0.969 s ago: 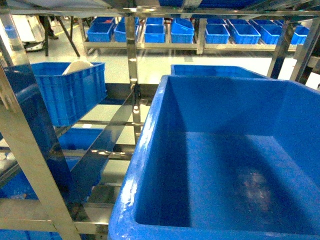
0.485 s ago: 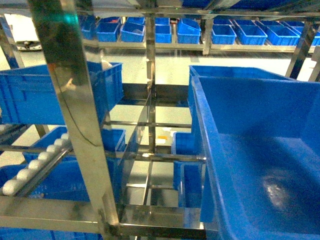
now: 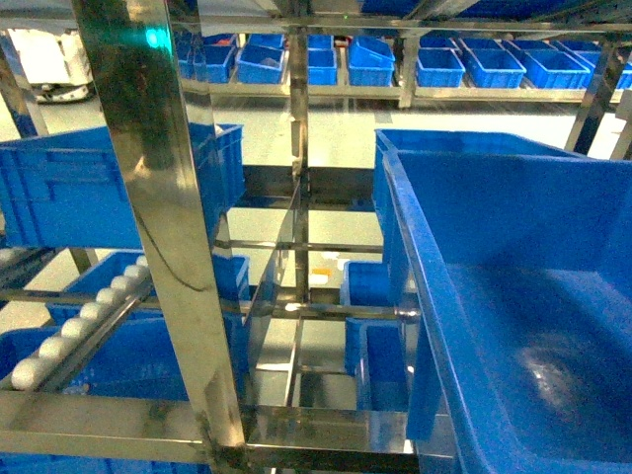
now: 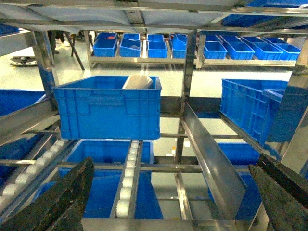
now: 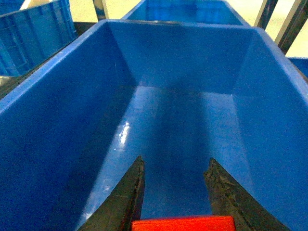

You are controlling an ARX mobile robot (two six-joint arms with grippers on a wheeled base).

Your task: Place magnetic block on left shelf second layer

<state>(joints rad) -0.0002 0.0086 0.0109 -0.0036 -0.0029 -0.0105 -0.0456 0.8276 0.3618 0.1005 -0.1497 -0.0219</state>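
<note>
Right wrist view: our right tool (image 5: 175, 192) holds the red magnetic block (image 5: 183, 224) clamped between its dark fingers (image 5: 126, 197), above the inside of a large deep blue tub (image 5: 62, 101). Left wrist view: our left tool (image 4: 168, 202) has its fingers spread wide apart, facing the steel shelf (image 4: 187, 86) with white roller rails (image 4: 127, 178) and a blue crate (image 4: 108, 106).
</note>
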